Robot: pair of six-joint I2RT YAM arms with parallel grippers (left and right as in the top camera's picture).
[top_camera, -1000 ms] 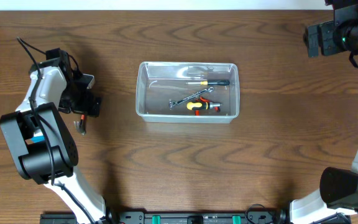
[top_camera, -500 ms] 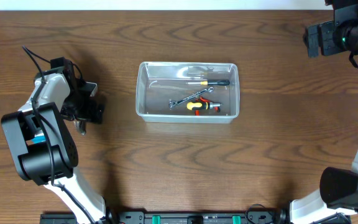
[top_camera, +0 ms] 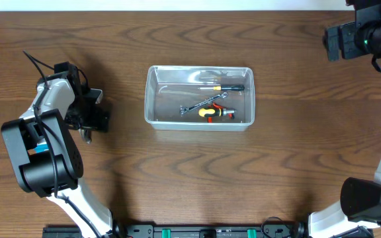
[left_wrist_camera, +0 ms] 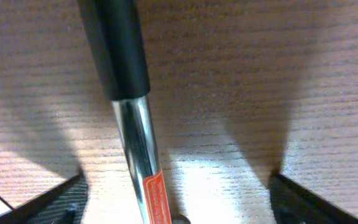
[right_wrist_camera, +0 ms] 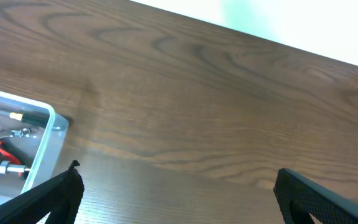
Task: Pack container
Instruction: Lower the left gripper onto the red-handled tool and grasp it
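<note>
Now, left claw (left_wrist_camera: 179, 200): we see it released, its fingers (left_wrist_camera: 58, 202) spread either side of a loose tool (left_wrist_camera: 134, 134), low over the table (top_camera: 177, 178) near the left edge.
Tool under it: black grip and bright metal shaft with an orange-red label, lying flat; neither finger touches it.
Mid-table: the container (top_camera: 149, 99) sits a little toward the far edge, well apart from the loose tool, and holds a screwdriver (top_camera: 227, 86), a wrench (top_camera: 202, 104) and an orange-handled tool (top_camera: 213, 114).
Far right corner: the right claw (right_wrist_camera: 182, 202) hangs released and empty.
Step in hand: we judge it the pickup of the one tool left outside.
Next move: we would close squarely on the tool, lift, carry it across to the container and release over its free space.
</note>
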